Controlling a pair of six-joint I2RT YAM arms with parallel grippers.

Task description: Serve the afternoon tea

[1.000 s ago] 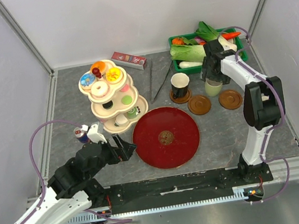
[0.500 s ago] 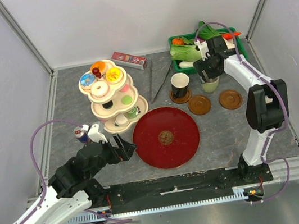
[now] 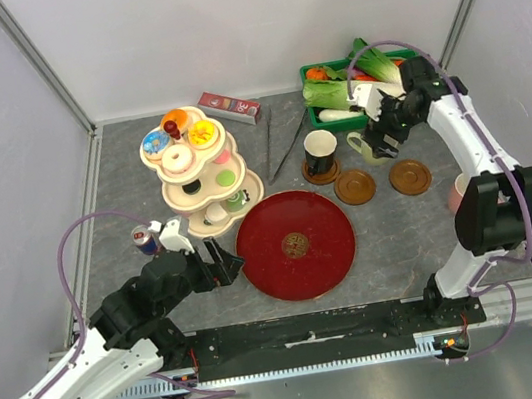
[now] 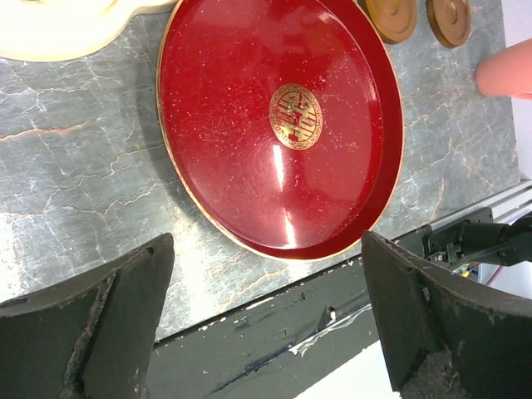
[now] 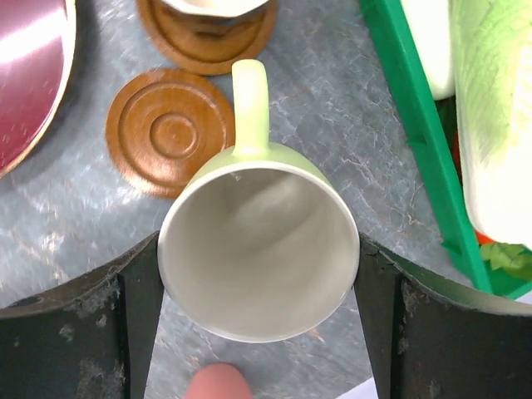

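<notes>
My right gripper (image 5: pixel 258 243) is shut on a pale green mug (image 5: pixel 266 274), one finger on each side of its rim, the handle pointing at the coasters. From above, this mug (image 3: pixel 363 149) hangs tilted beside the black mug (image 3: pixel 320 152), which stands on a coaster. Two bare brown coasters (image 3: pixel 354 186) (image 3: pixel 409 177) lie in front of it. A three-tier stand (image 3: pixel 195 165) holds donuts and sweets. My left gripper (image 3: pixel 220 262) is open and holds nothing at the near left rim of the red plate (image 3: pixel 296 245). The left wrist view shows that plate (image 4: pixel 274 125) beyond the left gripper (image 4: pixel 266 241).
A green crate (image 3: pixel 369 82) of vegetables sits right behind the green mug. A pink mug (image 3: pixel 459 193) stands by the right arm. Metal tongs (image 3: pixel 282 141) and a red box (image 3: pixel 229 107) lie behind the stand. A small can (image 3: pixel 145 241) stands left of my left gripper.
The right arm has lifted the green mug, turning and tilting it. The pink mug has come into sight. The left arm has not moved.
</notes>
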